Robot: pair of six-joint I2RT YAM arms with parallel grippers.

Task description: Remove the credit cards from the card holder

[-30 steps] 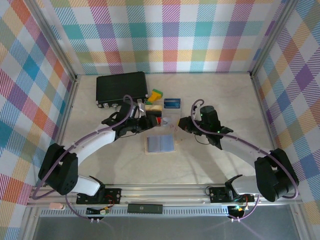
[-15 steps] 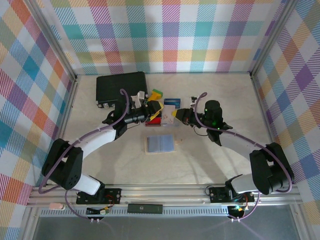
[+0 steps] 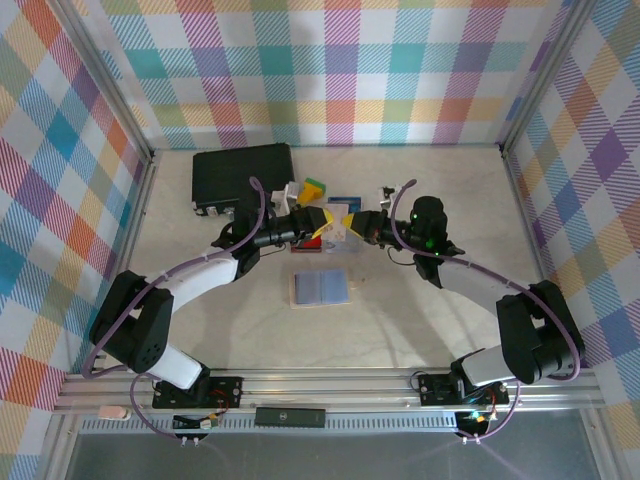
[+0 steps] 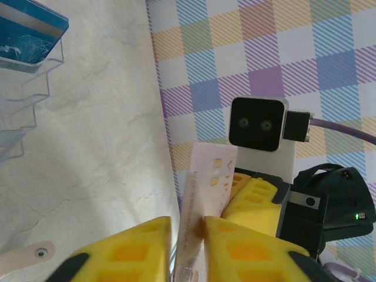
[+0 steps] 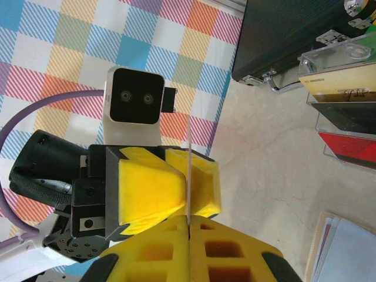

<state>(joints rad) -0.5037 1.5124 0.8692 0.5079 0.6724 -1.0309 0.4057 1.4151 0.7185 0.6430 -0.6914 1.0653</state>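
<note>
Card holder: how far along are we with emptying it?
Done: the tan card, black card, red card and blue card stand in the clear stepped rack, outside the flat card holder. In hand: a whitish card is pinched in mid-air by the right gripper, and the left gripper is closing on it. Left: set that card down; whether the card holder has anything inside cannot be told.

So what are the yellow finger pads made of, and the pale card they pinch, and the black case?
Yellow pads: probably foam or soft rubber; matte, moulded with waffle-like pockets. Pale card: likely stiff plastic; thin, smooth, and straight seen edge-on from the right wrist. Black case: a dull, finely grained shell, plastic or covered board, hard to tell; its clasps shine like metal.
</note>
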